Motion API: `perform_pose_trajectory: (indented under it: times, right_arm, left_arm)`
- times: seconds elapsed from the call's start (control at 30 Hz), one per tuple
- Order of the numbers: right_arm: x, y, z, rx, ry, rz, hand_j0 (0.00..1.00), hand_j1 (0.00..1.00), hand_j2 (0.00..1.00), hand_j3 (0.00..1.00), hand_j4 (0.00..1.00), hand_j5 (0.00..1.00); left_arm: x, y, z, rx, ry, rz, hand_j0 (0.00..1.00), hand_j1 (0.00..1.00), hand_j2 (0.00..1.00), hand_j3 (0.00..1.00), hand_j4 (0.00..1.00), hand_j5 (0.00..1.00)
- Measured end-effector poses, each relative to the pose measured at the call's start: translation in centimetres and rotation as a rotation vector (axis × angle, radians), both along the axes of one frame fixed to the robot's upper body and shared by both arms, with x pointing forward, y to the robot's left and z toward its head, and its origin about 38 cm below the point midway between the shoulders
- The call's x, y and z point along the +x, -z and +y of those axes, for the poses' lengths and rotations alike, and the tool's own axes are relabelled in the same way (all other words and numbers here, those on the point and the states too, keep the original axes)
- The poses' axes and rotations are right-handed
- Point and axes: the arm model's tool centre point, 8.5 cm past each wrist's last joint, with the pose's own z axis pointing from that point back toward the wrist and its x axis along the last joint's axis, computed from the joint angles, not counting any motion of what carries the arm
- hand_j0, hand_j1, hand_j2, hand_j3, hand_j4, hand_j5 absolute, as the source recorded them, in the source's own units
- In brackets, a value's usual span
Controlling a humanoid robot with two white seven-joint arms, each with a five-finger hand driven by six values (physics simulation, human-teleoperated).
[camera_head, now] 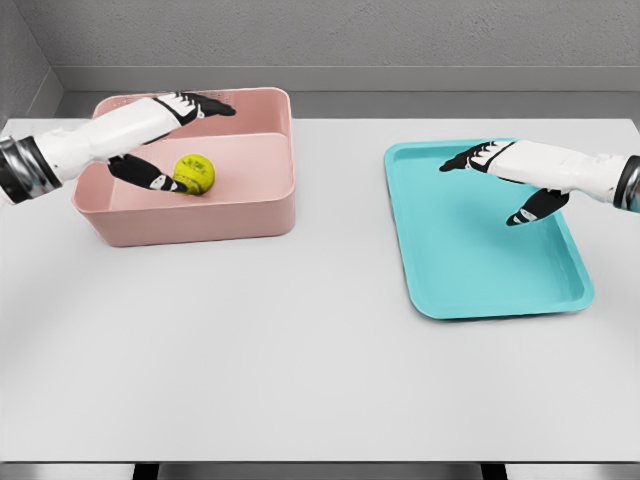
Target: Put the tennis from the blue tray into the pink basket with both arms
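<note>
A yellow-green tennis ball (pixel 195 173) lies inside the pink basket (pixel 250 215) at the table's back left. My left hand (pixel 185 140) hovers over the basket with its fingers spread; the thumb (pixel 150 178) reaches down beside the ball's left side, and the other fingers (pixel 205 105) stretch above it, apart from it. The blue tray (pixel 470 280) on the right holds nothing. My right hand (pixel 495 185) hangs open above the tray's far half, fingers pointing left, thumb (pixel 530 210) hanging down.
Both containers stand on a white table (pixel 300 350). A grey wall runs behind it. The table's front edge shows near the bottom of the view.
</note>
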Motion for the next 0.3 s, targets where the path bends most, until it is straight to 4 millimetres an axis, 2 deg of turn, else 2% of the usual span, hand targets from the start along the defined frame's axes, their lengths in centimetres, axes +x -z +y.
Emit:
perform_pose_trajectory:
  times: [0.13, 0.3]
  right_arm:
    - [0.0, 0.0, 0.0, 0.0, 0.001, 0.001, 1.0, 1.0, 1.0, 1.0, 1.0, 1.0]
    - [0.0, 0.0, 0.0, 0.0, 0.001, 0.001, 1.0, 1.0, 1.0, 1.0, 1.0, 1.0]
  left_arm:
    - [-1.7, -0.5, 0.9, 0.019, 0.017, -0.002, 1.0, 1.0, 1.0, 1.0, 1.0, 1.0]
    - [-2.4, -1.2, 1.8, 0.019, 0.008, -0.015, 1.0, 1.0, 1.0, 1.0, 1.0, 1.0]
